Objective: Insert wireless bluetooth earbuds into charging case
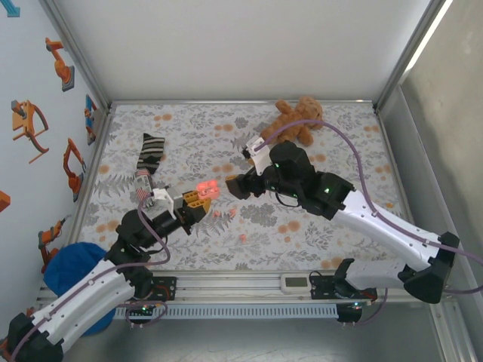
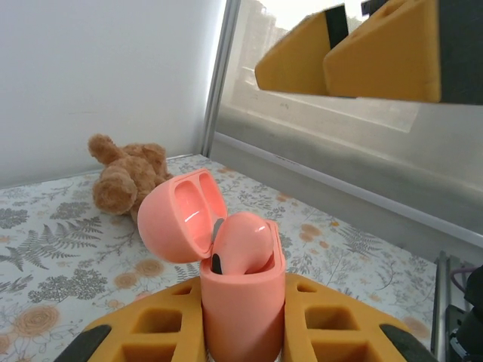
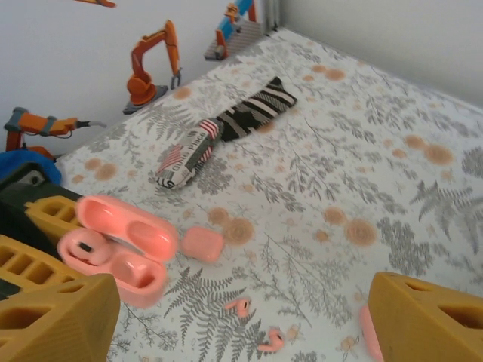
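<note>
Pink case (image 2: 241,309), lid open, one earbud (image 2: 243,240) seated, clamped in left gripper (image 1: 198,200); right gripper (image 1: 235,186) spread wide, empty. Two loose earbuds (image 3: 241,305) on cloth (image 3: 339,173).

The right gripper (image 3: 243,298) has its yellow fingers (image 3: 60,320) spread wide apart. Two earbuds (image 3: 240,305) lie loose on the floral cloth (image 3: 339,173). At left, the open case (image 3: 147,241) has one earbud seated. The closed case (image 3: 201,243) lies just beside it. The striped sock (image 3: 226,132) lies farther back.
</note>
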Motion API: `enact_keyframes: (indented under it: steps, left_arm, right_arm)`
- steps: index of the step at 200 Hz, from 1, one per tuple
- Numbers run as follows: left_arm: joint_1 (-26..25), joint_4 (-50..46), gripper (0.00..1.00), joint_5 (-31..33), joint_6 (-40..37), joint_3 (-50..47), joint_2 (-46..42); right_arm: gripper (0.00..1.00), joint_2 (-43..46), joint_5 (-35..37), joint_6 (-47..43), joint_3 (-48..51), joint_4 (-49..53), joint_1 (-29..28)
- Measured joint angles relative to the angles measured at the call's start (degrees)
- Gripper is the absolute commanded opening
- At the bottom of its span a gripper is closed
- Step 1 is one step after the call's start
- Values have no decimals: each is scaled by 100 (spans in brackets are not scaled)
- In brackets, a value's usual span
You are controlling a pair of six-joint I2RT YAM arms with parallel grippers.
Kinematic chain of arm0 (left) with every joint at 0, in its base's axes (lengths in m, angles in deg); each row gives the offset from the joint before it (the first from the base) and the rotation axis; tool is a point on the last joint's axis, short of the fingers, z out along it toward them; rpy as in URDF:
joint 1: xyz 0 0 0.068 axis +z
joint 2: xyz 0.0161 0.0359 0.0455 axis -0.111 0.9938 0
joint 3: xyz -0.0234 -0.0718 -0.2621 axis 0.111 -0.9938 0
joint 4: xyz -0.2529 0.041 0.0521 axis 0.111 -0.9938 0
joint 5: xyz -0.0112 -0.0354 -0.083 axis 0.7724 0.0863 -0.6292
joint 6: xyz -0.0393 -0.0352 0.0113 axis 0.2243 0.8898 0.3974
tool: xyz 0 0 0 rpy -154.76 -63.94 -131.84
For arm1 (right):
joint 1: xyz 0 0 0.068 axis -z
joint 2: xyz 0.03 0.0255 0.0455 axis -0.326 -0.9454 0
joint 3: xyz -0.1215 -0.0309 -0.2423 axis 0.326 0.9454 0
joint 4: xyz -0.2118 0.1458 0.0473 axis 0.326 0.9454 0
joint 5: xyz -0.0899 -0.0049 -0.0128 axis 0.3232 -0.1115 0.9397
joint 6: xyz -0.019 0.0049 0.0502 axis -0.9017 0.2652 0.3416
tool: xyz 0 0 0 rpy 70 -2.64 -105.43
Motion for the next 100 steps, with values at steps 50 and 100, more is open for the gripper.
enact_keyframes:
  steps: [50, 100]
  left_arm:
    - [0, -483, 0, 190, -125, 0, -487]
    - [0, -863, 0, 332, -192, 0, -706]
  right_arm:
    - [92, 79, -17, 734, 629, 337, 363]
    - [96, -74, -17, 1296, 1134, 588, 396]
